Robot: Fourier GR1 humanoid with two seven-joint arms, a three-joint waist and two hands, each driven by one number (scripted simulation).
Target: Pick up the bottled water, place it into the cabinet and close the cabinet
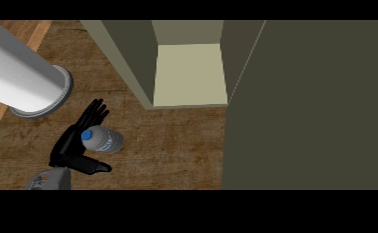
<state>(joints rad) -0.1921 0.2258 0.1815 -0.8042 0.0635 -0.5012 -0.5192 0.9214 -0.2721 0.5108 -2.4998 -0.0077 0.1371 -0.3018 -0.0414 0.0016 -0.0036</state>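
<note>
The black fingers (pixel 93 111) of the left hand (pixel 74 144) are straight and a little apart, pointing up the view. They are not curled around anything. The thumb (pixel 94 166) sticks out to the right, low down. The bottled water (pixel 102 139) sits in the gap between the fingers and the thumb, right beside the palm. It shows from above, so mostly its blue cap and round clear body can be seen. It is hard to tell if the hand is touching it or is just beside it. Only a small bit of the grey forearm (pixel 50 181) shows, cut off at the bottom.

Up and left of the fingers lies a big white cylinder (pixel 29 79) with a grey rim, cut off by the left edge. Under everything is the brown wooden tabletop (pixel 170 147).

Up and right of the fingers stands the cabinet (pixel 129 62), open, with a pale shelf (pixel 190 74) inside. Far right of the fingers, the dark cabinet door (pixel 303 107) fills that side and hides whatever is behind it. The right hand does not show.
</note>
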